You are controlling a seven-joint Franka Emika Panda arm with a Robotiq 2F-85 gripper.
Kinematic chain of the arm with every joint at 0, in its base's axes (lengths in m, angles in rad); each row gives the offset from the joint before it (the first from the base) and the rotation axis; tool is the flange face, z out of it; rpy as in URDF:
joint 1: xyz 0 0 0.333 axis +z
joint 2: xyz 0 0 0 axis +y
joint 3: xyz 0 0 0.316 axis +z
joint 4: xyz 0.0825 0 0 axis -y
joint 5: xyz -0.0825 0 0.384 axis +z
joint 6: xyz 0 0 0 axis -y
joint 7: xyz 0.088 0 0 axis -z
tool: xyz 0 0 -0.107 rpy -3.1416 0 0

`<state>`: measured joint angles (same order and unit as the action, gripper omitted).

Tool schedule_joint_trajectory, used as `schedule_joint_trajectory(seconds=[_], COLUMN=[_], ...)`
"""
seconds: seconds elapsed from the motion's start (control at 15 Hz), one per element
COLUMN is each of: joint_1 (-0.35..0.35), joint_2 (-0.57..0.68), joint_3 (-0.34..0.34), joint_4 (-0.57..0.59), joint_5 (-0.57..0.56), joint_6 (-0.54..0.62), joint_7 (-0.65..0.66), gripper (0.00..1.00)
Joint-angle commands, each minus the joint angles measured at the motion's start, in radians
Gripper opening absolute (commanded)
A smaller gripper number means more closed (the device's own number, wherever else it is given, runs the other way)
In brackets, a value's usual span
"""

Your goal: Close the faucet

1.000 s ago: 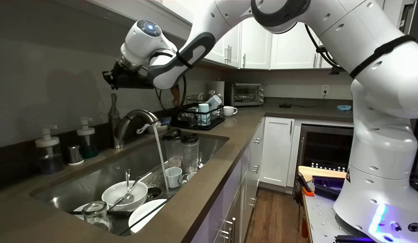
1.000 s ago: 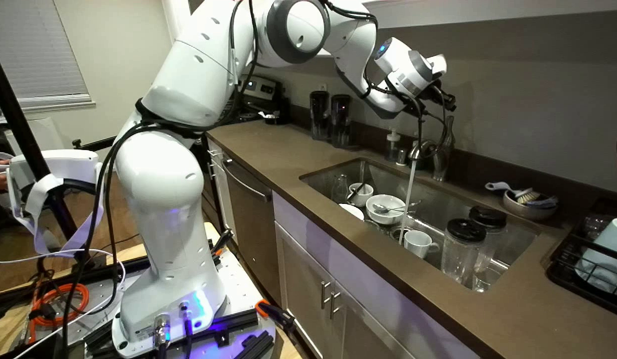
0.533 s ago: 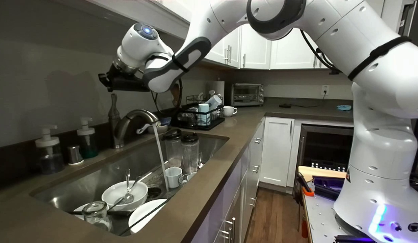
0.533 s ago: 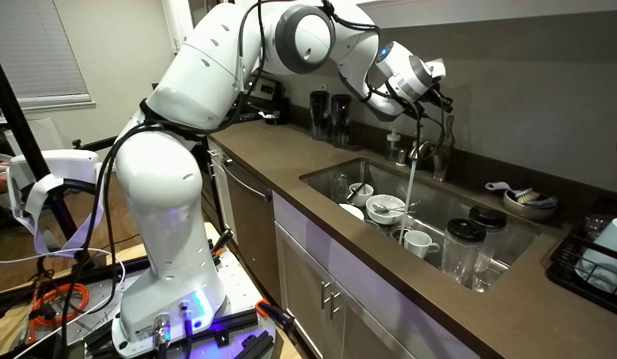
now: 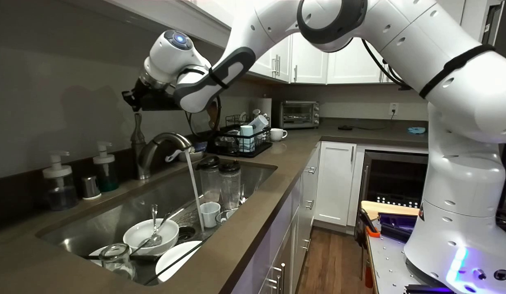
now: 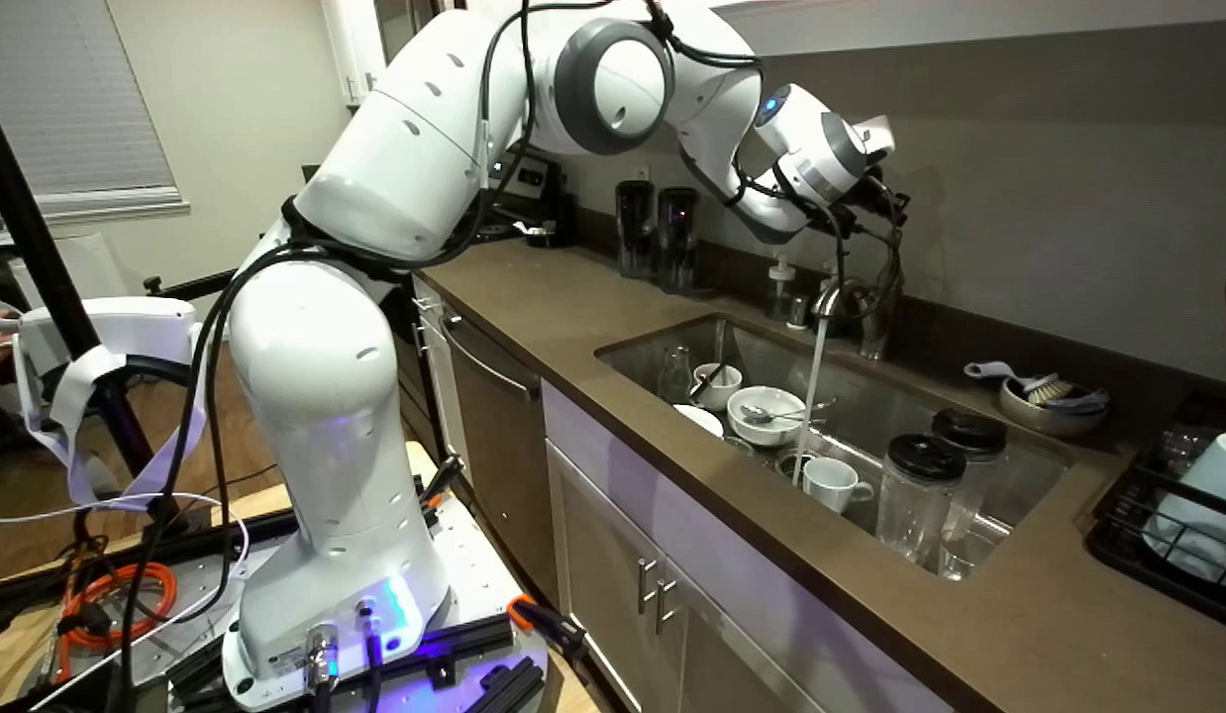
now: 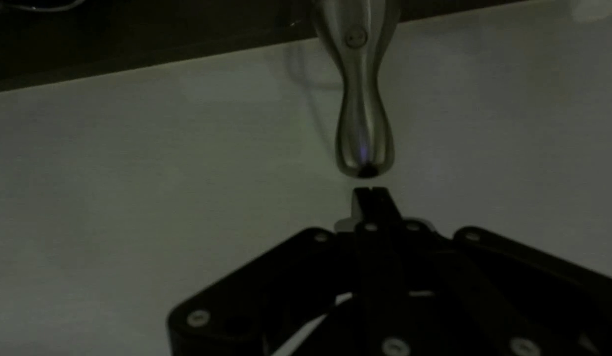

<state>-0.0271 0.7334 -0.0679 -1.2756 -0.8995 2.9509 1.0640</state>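
The tall, curved, silver metal faucet [image 5: 146,155] stands on the flat brown counter [image 6: 514,297], behind the gray metal sink [image 6: 875,401]. Just above its long, smooth silver handle [image 7: 364,104] is the black metal gripper [image 7: 371,190]. Its two fingers [image 7: 380,198] are pinched tight together. A little gap shows between the finger ends and the tip of the handle, so they are close but apart. The big white arm with dark gray joints [image 6: 385,178] stands tall, is bent over at the top, and stretches out above the counter. Its last part tilts down, so the gripper points down at the handle.

The handle stands up next to the bent spout [image 5: 169,137], and its long way runs up and down. The spout curls out over the sink, and its mouth points down. A thin white stream of water [image 5: 194,188] falls from it. A small white cup [image 5: 210,214] sits just beside the water. In the sink there are also a round white bowl [image 6: 766,436] with metal spoons [image 5: 155,240] in it and two clear jars with black lids [image 6: 915,510].
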Motion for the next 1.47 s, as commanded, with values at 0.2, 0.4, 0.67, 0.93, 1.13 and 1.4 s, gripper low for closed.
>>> schedule_joint_trajectory(seconds=[0.2,0.4,0.67,0.93,1.13,1.4], joint_1=[-0.068,-0.093,-0.132,-0.146,-0.154,-0.168], joint_2=[-0.035,-0.039,-0.055,-0.077,-0.095,-0.125], joint_3=[0.108,0.152,0.222,0.242,0.244,0.249], joint_4=[-0.037,-0.036,-0.052,-0.072,-0.1,-0.151], joint_5=[0.038,0.058,0.106,0.104,0.102,0.109], joint_6=[-0.075,-0.108,-0.144,-0.166,-0.177,-0.211], joint_7=[-0.201,-0.254,-0.334,-0.347,-0.338,-0.334], gripper=[0.03,0.03,0.03,0.03,0.03,0.03])
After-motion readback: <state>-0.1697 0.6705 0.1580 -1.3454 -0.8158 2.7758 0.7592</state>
